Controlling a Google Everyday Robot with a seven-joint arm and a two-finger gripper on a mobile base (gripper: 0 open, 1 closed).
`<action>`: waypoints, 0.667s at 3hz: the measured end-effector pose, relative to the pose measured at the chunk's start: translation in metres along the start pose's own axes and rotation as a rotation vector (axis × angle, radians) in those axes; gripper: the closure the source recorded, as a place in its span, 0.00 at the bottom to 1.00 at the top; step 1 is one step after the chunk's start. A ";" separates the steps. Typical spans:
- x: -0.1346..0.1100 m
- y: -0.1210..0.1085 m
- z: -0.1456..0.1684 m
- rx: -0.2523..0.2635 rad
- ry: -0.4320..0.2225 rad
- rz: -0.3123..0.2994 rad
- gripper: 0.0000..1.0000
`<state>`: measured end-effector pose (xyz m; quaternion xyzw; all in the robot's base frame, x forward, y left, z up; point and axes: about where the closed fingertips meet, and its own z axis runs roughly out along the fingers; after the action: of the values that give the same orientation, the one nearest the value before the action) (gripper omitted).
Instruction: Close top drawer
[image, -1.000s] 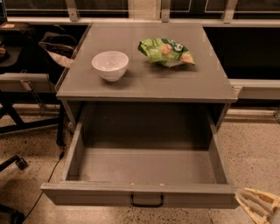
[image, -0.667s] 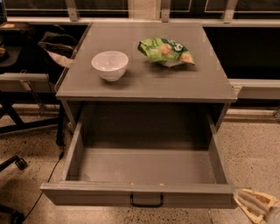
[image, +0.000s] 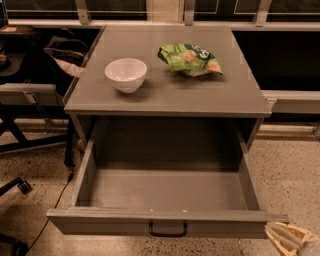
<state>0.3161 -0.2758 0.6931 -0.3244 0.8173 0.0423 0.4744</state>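
Hovering low in the near right corner, the gripper (image: 283, 237) sat just beside the right front end of the top drawer (image: 100, 226). The drawer gaped wide open to its left, black handle (image: 168, 231) leftward too. Gripper wide or narrow? Narrow. Beyond, up left, a white bowl (image: 126, 74) and a green snack bag (image: 190, 60) rested on the cabinet top (image: 200, 97).
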 end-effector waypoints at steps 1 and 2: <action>0.014 0.008 0.003 -0.006 0.021 0.044 1.00; 0.021 0.012 0.007 -0.008 0.042 0.058 1.00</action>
<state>0.3067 -0.2739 0.6693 -0.3032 0.8359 0.0526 0.4544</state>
